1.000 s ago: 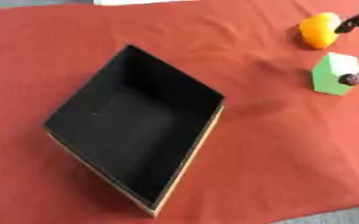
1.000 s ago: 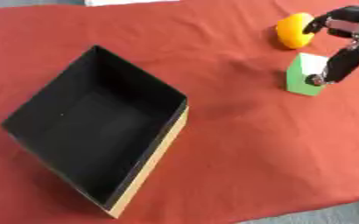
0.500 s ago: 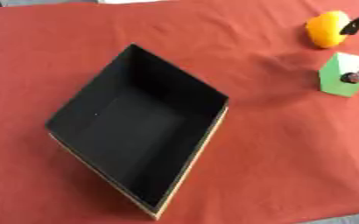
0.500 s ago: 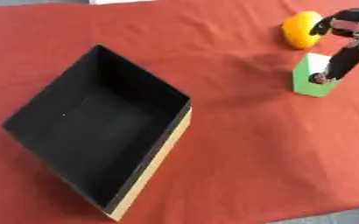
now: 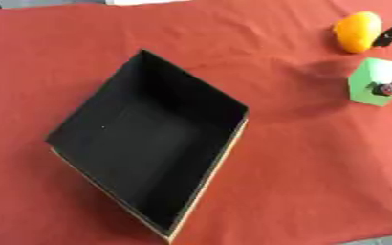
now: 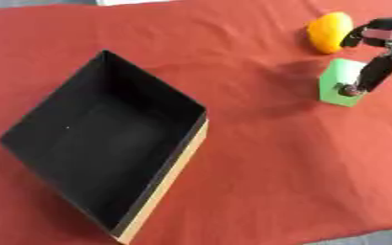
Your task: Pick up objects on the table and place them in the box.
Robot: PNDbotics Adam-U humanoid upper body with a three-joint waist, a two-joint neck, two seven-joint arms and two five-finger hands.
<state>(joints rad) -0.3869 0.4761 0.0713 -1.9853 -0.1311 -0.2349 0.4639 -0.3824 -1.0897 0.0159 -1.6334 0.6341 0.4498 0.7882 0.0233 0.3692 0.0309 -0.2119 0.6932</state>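
Reaching at far right: right hand (image 6: 375, 72) fingers spread open around green block (image 6: 340, 82), grasp unconfirmed. Orange fruit (image 6: 328, 31) just beyond. Black box (image 6: 107, 143) empty; both objects remain on red surface (image 6: 266, 167).

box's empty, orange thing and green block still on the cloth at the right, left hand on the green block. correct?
One slip: it is the right hand, coming in from the right edge, whose fingers are at the green block; the right eye view shows it best. No left hand is in view. The rest holds: the box is empty, and the orange thing lies on the cloth.
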